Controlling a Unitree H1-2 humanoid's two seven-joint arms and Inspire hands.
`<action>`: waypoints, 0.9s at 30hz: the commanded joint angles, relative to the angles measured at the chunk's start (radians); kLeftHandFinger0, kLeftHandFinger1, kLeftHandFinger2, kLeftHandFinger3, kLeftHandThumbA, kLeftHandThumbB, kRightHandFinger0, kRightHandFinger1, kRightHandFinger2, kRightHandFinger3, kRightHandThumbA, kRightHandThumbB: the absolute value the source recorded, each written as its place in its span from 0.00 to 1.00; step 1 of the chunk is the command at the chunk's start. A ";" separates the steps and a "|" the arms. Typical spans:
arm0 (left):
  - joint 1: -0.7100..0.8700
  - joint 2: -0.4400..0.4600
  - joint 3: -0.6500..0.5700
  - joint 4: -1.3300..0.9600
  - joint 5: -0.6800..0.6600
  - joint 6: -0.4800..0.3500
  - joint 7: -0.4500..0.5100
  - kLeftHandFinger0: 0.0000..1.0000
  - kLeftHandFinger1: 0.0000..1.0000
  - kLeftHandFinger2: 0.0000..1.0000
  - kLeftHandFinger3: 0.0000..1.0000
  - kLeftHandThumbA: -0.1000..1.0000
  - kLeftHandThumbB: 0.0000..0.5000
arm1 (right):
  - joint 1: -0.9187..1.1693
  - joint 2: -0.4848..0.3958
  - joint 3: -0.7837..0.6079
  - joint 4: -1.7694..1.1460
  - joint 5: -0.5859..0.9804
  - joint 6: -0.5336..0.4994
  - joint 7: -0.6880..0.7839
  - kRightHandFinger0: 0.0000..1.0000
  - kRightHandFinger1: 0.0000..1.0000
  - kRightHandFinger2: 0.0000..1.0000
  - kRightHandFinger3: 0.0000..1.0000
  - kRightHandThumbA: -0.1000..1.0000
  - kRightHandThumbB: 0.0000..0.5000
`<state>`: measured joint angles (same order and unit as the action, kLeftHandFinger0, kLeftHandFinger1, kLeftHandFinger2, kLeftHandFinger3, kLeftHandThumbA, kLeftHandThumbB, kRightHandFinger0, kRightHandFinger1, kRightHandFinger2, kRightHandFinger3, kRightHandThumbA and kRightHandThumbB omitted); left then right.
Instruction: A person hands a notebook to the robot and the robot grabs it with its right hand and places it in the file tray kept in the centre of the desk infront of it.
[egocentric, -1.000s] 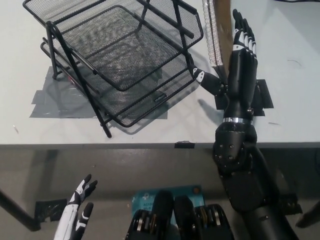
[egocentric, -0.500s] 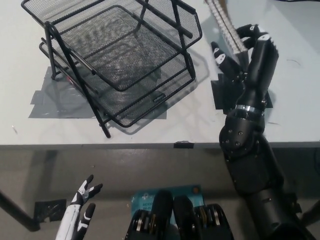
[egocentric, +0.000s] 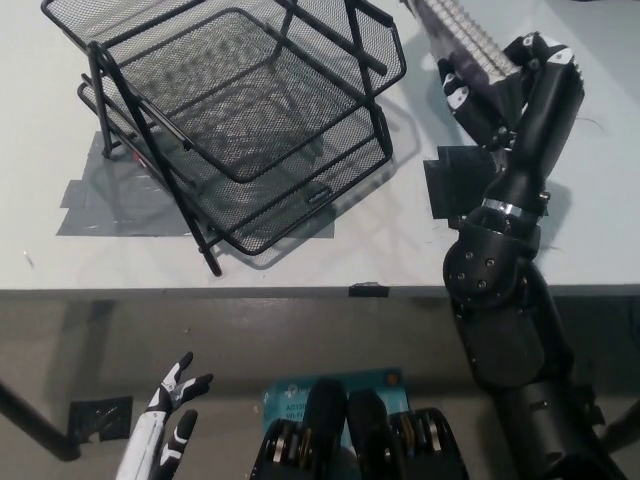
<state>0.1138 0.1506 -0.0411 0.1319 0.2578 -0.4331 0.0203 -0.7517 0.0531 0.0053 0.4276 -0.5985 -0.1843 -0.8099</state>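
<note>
1. Fingers of the white left hand (egocentric: 170, 420) are spread apart at the bottom left, below the worktop edge. This hand holds nothing and just rests there.
2. Next comes the file tray (egocentric: 235, 120). It is made of black wire mesh, with thin metal bars for legs. It has stacked shelves that tilt, and you can see right through them. All the shelves look empty.
3. The tray stands on the pale grey worktop (egocentric: 50, 260), which looks smooth and flat. Strips of grey tape (egocentric: 100, 210) are stuck down under the tray.
4. To the right, a patch of black tape (egocentric: 455, 185) sits on the worktop, near the arm.
5. At the top right is the notebook (egocentric: 465, 35). It has a wire spiral along one edge, and most of it runs off the top of the picture.
6. The black right hand (egocentric: 515, 85) is up at the notebook, with its fingers curled around the lower end. It looks like it is holding the book, well to the right of the tray.
7. I think the notebook is light and flat, a bit bendy, with smooth covers that could slip. A good place to hold it is the flat cover, near the stiff spiral edge.
</note>
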 joint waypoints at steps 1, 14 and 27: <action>0.002 0.014 0.000 -0.020 0.007 -0.037 0.027 0.91 0.79 0.80 1.00 1.00 0.53 | -0.034 -0.007 -0.026 -0.124 0.014 -0.043 -0.041 0.00 0.00 0.00 0.00 0.91 0.05; 0.009 0.021 -0.005 -0.017 -0.004 -0.037 0.026 0.88 0.74 0.75 1.00 1.00 0.53 | -0.047 -0.061 -0.073 -0.448 -0.040 0.024 0.017 0.00 0.00 0.00 0.00 0.88 0.00; 0.004 0.024 -0.013 -0.016 -0.010 -0.037 0.035 0.86 0.86 0.87 1.00 1.00 0.56 | -0.083 -0.079 0.069 -0.493 -0.187 0.009 0.096 0.00 0.00 0.00 0.00 0.84 0.00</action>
<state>0.1149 0.1614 -0.0455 0.1324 0.2573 -0.4334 0.0204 -0.7555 -0.0196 -0.0021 -0.0560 -0.6907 -0.1243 -0.7564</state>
